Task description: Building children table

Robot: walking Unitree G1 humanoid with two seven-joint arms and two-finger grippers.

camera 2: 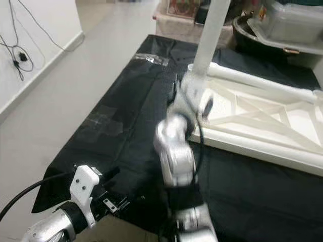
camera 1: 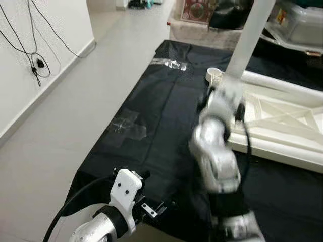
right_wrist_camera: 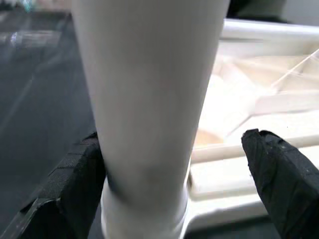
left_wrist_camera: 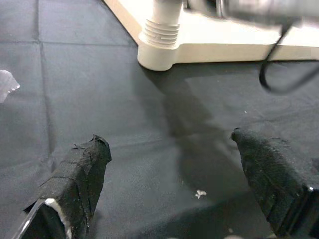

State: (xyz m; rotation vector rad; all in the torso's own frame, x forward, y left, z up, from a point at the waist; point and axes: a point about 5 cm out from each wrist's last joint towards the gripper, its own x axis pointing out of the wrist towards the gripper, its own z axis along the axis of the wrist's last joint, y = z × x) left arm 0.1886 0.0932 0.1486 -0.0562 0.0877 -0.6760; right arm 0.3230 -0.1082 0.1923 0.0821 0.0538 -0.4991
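table leg (camera 1: 251, 35): white tube, stands near upright at the corner socket of the white tabletop frame (camera 1: 282, 126), long axis near vertical with a slight lean; lower end w/ threaded collar (left_wrist_camera: 160, 32) sits in the corner boss, upper end runs out of the top of the head views. frame lies upside down, ribbed underside up, flat on the black cloth (camera 1: 151, 116) spread over the floor (camera 1: 75, 101). a second socket (camera 1: 214, 73) shows open at the near corner, just beside the leg.

step in hand (judged): seating/turning the leg into its corner socket. right gripper (right_wrist_camera: 174, 164) is at the leg's lower part, jaws wide apart; one finger (right_wrist_camera: 79, 174) touches the tube's side, the other stands clear of it, so no firm hold on the leg. right arm (camera 1: 217, 151) is blurred in the head views.

left gripper (left_wrist_camera: 174, 169) hovers low over the cloth near its front edge, jaws wide open, holding nothing, aimed at the leg's base.

next move calls for (judged): close right jaws square on the tube, keep axis in line w/ the socket, then twist or press down. risk: a leaning leg may cross-thread or tip out.

rest: wall cable (camera 1: 35, 60) at left, plastic boxes (camera 1: 298, 25) beyond the cloth.
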